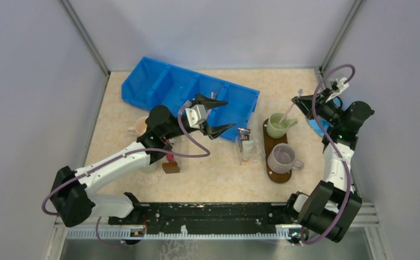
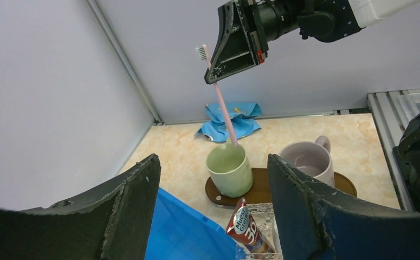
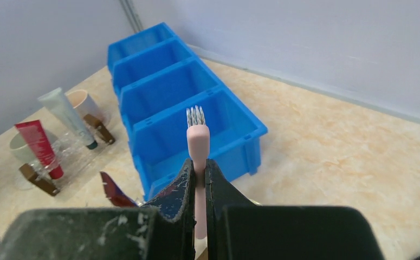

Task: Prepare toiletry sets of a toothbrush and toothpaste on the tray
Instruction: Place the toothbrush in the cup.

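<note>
On the near left, a small brown block [image 1: 170, 167] sits on the table, just by the left arm; a red tube [image 3: 38, 146] and a white tube [image 3: 66, 116] lean in a clear stand over on that left side, next to a peach mug [image 1: 140, 126].

In the middle right lies the tray [image 1: 278, 177], long and dark brown, running near to far; a pale purple mug [image 1: 282, 157] stands on its near end and a green mug [image 1: 277, 125] stands on its far end; both mugs are upright.

Just left of the tray lies a clear pack [image 1: 249, 154], and a dark red toothpaste [image 1: 244, 136] rests at its far end, on the table and not on the tray.

The left gripper [image 1: 222, 115] hangs a little left of the toothpaste, over the right end of the blue bin [image 1: 164, 86]; its jaws are wide apart with nothing between them.

The right gripper [image 1: 299, 102] is up over the far right — its jaws are squeezed tight on a pink toothbrush [image 1: 291, 108]; the brush is tilted, bristles up, and its low end reaches the mouth of the green mug; I cannot tell if it touches the bottom.

A blue cloth [image 2: 232, 122] lies crumpled by the far right wall, past the tray.
</note>
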You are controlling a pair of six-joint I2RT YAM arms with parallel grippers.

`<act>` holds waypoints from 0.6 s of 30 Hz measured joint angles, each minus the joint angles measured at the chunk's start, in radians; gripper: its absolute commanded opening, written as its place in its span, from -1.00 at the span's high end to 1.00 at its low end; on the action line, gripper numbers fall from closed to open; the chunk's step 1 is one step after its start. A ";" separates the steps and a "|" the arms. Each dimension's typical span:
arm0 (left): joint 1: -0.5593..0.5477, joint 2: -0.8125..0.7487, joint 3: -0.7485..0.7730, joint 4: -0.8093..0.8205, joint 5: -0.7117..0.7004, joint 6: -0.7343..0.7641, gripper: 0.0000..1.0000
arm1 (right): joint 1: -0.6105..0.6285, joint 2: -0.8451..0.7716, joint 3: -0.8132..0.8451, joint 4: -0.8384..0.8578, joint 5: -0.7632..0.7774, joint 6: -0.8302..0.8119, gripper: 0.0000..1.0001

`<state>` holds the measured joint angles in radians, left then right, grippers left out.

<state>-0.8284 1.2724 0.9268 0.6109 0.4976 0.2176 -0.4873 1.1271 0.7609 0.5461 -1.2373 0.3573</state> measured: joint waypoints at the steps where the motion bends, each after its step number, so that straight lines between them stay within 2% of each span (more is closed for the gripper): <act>1: -0.002 -0.006 -0.001 -0.007 -0.002 0.011 -0.54 | 0.000 0.000 0.000 -0.019 0.018 -0.020 1.00; 18: 0.000 -0.027 -0.097 0.084 0.017 0.037 -0.63 | 0.023 0.073 -0.062 -0.042 0.221 -0.164 1.00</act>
<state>-0.8284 1.2453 0.8303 0.6949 0.5148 0.2546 -0.4648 1.2003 0.6991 0.5037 -1.0161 0.1936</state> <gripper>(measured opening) 0.809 0.036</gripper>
